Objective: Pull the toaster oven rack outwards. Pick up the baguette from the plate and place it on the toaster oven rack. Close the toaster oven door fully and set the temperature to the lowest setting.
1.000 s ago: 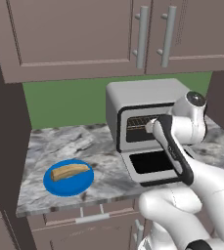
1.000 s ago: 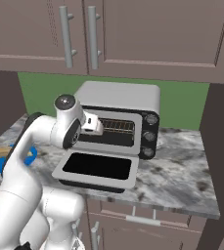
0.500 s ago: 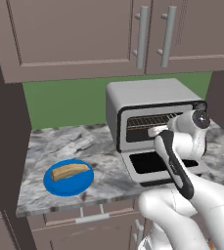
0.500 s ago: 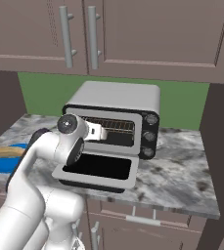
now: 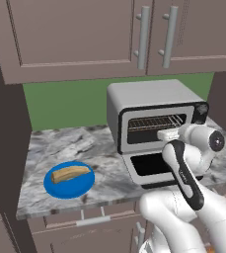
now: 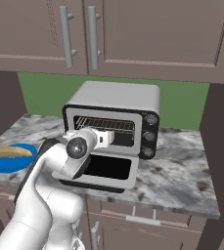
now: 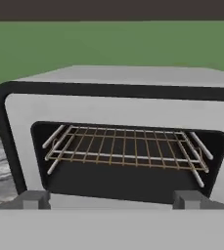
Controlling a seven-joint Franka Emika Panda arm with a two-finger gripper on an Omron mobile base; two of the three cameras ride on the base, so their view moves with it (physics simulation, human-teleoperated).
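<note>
Gripper (image 7: 111, 199) spread wide, grasping nothing, poised just before toaster oven (image 7: 118, 88) cavity; toaster oven rack (image 7: 125, 149) directly beyond fingertips, apart.

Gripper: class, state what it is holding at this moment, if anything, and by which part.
Nothing is held. The gripper is open and empty in front of the toaster oven, level with the toaster oven rack but not touching it.
</note>
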